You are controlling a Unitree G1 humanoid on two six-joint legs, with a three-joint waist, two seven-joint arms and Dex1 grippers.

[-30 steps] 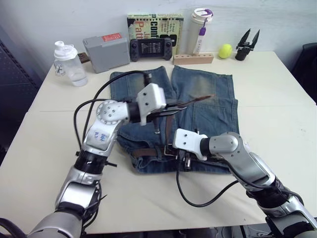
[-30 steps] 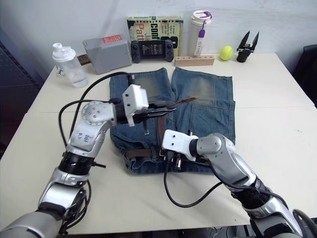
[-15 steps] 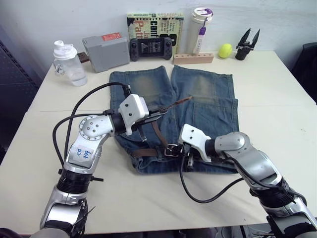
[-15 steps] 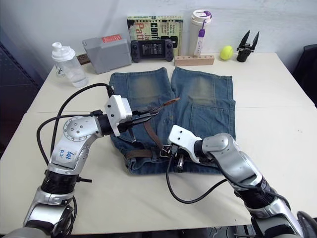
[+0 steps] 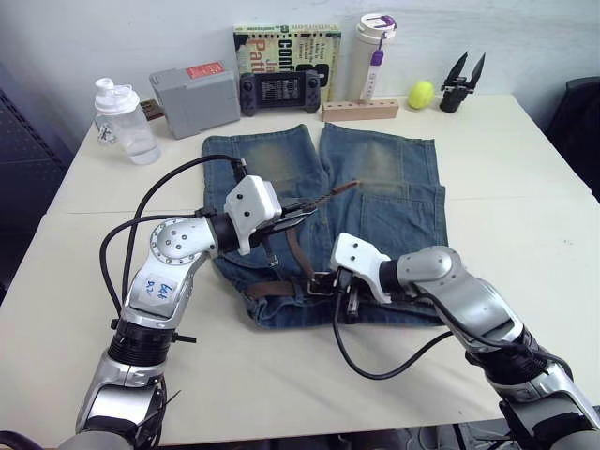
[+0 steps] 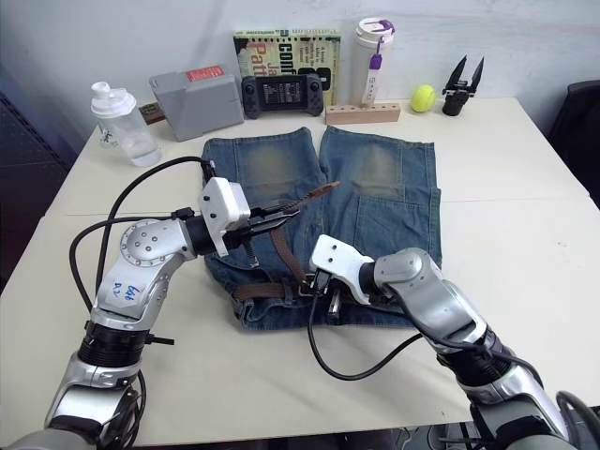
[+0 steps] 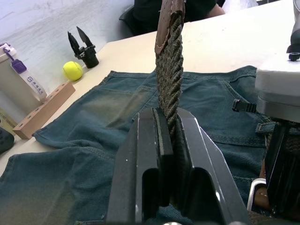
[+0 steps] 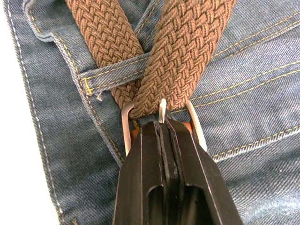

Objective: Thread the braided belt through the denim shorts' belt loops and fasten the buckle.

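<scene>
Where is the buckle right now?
The buckle sits at the middle of the denim shorts' waistband, at the near edge, clamped by the right gripper, with the braided belt passing through its frame.

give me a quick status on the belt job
Left hand shut on belt tail, held up over shorts. Right hand shut on buckle, belt through frame. Nothing in the way.

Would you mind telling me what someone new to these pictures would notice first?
Most striking is the brown belt lifted off the denim shorts at the table's middle, its free end pinched in the left gripper. At the waistband nearest the robot, the right gripper is shut on the buckle, where the belt's two runs cross by a belt loop.
</scene>
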